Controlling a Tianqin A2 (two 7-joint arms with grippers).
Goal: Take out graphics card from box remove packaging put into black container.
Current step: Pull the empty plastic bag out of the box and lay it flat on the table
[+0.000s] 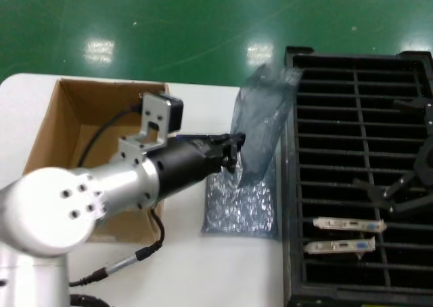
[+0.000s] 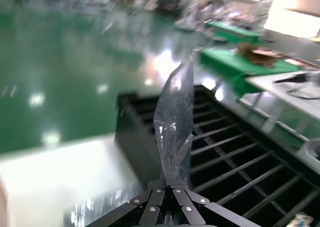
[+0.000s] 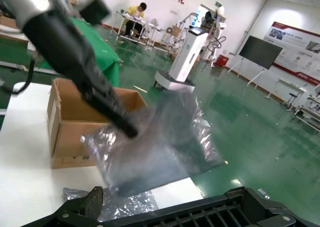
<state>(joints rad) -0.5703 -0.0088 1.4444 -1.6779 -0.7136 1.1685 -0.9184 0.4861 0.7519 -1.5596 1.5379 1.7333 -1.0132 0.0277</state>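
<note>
Crinkly packaging (image 1: 260,128) hangs pinched in the left gripper (image 1: 233,155), lifted beside the black container (image 1: 358,185); right gripper's (image 1: 406,178) wide open.

The head camera looks forward and steeply down from above the white surface (image 1: 203,273), taking in the brown corrugated cardboard box (image 1: 74,117) on the left and the large black ribbed plastic tray (image 1: 358,117) on the right.

The left wrist camera sits just behind its own pincer (image 2: 167,194), close to the crinkly translucent grey plastic bag (image 2: 175,122), facing out over the tray (image 2: 225,157) toward the green floor (image 2: 60,62) (a near, low angle).

The right wrist camera looks back across the tray's rim (image 3: 210,212) at the bag (image 3: 160,147), the box (image 3: 75,127) and the hall beyond. All three views share bag and tray.
</note>
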